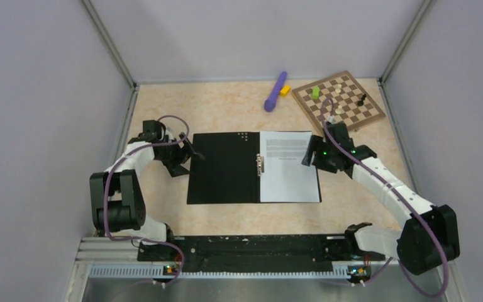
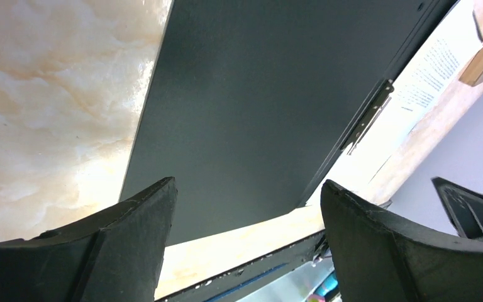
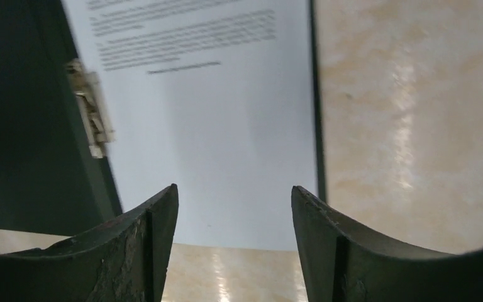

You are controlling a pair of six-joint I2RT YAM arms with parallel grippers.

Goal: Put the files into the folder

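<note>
Gripper: right gripper, dark fingers apart, nothing between.
Ahead: white printed paper sheets, flat, on the folder.
Ahead-left: flat black-faced folder, metal clip.
Right: beige marbled tabletop.

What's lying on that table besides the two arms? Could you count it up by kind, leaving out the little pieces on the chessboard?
Folder: 1, lying open
Paper stack: 1, number of sheets can't be told
Chessboard: 1
Purple stick: 1
Yellow block: 1
Total: 5
</note>
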